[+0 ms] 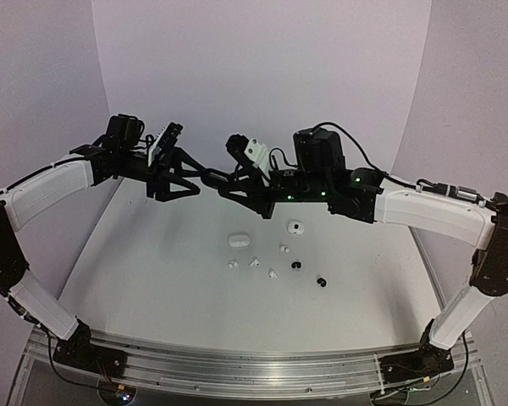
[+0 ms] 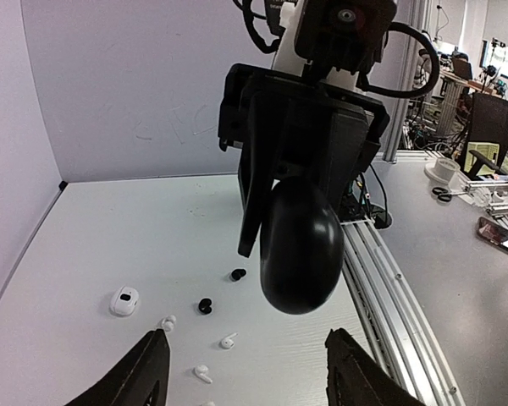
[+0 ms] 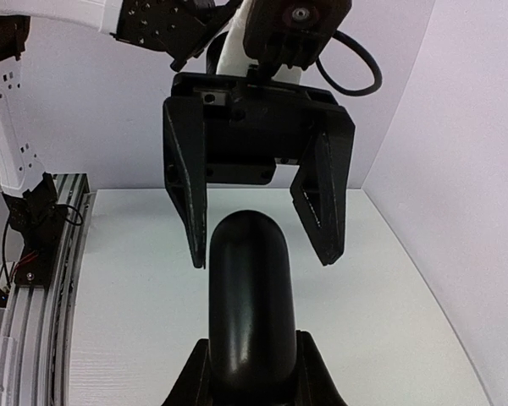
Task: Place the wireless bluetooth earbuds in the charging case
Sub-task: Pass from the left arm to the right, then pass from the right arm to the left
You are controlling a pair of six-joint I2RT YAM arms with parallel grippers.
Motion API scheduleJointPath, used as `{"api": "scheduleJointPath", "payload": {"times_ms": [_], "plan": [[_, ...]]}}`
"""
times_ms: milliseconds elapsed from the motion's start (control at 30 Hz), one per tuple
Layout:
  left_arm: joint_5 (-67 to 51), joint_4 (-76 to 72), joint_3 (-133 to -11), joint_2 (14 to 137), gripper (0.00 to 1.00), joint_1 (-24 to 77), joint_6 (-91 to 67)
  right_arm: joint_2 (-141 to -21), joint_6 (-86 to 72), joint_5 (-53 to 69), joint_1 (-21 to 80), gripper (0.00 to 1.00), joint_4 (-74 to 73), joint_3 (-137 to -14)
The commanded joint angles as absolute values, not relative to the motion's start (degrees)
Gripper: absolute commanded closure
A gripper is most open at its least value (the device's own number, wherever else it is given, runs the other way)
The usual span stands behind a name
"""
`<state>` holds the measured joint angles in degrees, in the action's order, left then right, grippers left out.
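A black oval charging case (image 3: pixel 245 296) is held high above the table, lid closed, with my right gripper (image 3: pixel 250 342) shut on its near end. My left gripper (image 2: pixel 246 334) is open, its fingers (image 3: pixel 190 203) standing apart on either side of the case's far tip without touching it. In the top view both grippers meet at the case (image 1: pixel 213 178). The earbuds lie loose on the table below: black ones (image 2: pixel 238 274) (image 2: pixel 205 305) and white ones (image 2: pixel 168 322) (image 2: pixel 228 342) (image 2: pixel 202 373).
A small white case (image 1: pixel 295 227) and an oval white case (image 1: pixel 239 239) sit on the white table behind the buds. An aluminium rail (image 1: pixel 237 364) runs along the near edge. Purple walls enclose the back and sides.
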<state>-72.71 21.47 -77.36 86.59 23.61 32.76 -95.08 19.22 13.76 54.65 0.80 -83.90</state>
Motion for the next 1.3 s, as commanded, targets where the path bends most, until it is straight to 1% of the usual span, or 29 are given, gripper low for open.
{"api": "scheduleJointPath", "payload": {"times_ms": [0, 233, 367, 467, 500, 633, 833, 1000, 1133, 1267], "plan": [[-74.5, 16.2, -76.8, 84.6, 0.46, 24.9, 31.4, -93.6, 18.8, 14.5, 54.6, 1.00, 2.1, -86.1], [-73.9, 13.8, -76.6, 84.1, 0.58, 25.8, 28.1, -94.8, 18.8, 14.3, 54.7, 1.00, 2.1, -87.2], [-74.4, 14.5, -76.5, 84.0, 0.60, 26.0, 27.2, -95.5, 18.6, 14.1, 54.6, 1.00, 2.3, -87.5], [-74.8, 14.1, -76.6, 84.1, 0.69, 26.3, 27.0, -95.9, 18.6, 14.0, 54.6, 1.00, 2.3, -87.8], [-75.0, 13.8, -76.6, 84.1, 0.70, 26.4, 26.8, -96.0, 18.6, 14.0, 54.6, 1.00, 2.3, -88.0], [-75.9, 13.6, -76.8, 84.3, 0.65, 26.6, 26.5, -95.9, 18.6, 13.0, 54.6, 1.00, 2.3, -87.9], [-76.5, 12.4, -76.8, 84.3, 0.61, 26.8, 25.6, -96.1, 18.4, 12.2, 54.6, 1.00, 2.3, -87.8], [-76.3, 12.2, -76.8, 84.4, 0.68, 27.1, 25.5, -96.6, 18.2, 12.4, 54.6, 1.00, 2.3, -88.2], [-76.2, 11.9, -77.0, 84.5, 0.70, 27.4, 24.6, -96.9, 18.2, 12.2, 54.6, 1.00, 2.3, -88.4], [-76.4, 11.6, -77.0, 84.6, 0.74, 27.7, 24.1, -97.4, 18.2, 12.1, 54.6, 1.00, 2.2, -88.8]]}}
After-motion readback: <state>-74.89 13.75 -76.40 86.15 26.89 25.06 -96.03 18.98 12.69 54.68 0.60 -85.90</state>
